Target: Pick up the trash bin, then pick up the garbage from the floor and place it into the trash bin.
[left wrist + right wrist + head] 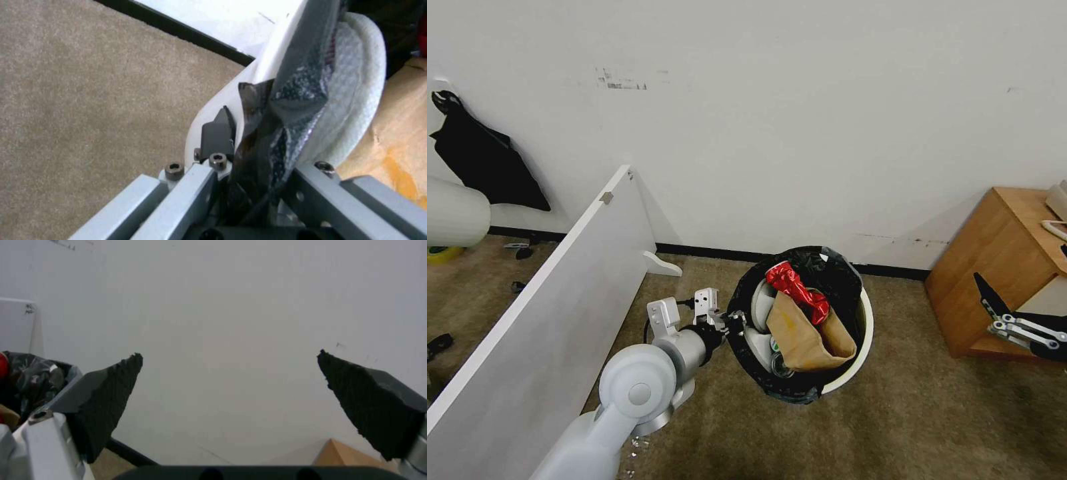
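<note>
The trash bin (864,320), white with a black bag over its rim, is in the middle of the head view in front of the wall. It holds a crushed red can (790,283), a tan paper bag (804,337) and white slippers (758,300). My left gripper (735,327) is shut on the bin's near-left rim. In the left wrist view the left gripper (249,140) clamps the bin wall (213,100) and bag, with a slipper (356,100) just inside. My right gripper (994,303) hangs open to the bin's right; the right gripper (229,355) holds nothing.
A white board (560,300) leans on the left, close to my left arm. A wooden cabinet (1000,267) stands at the right, by the right gripper. The white wall with a black baseboard (707,252) is behind the bin. Brown carpet (934,413) lies in front.
</note>
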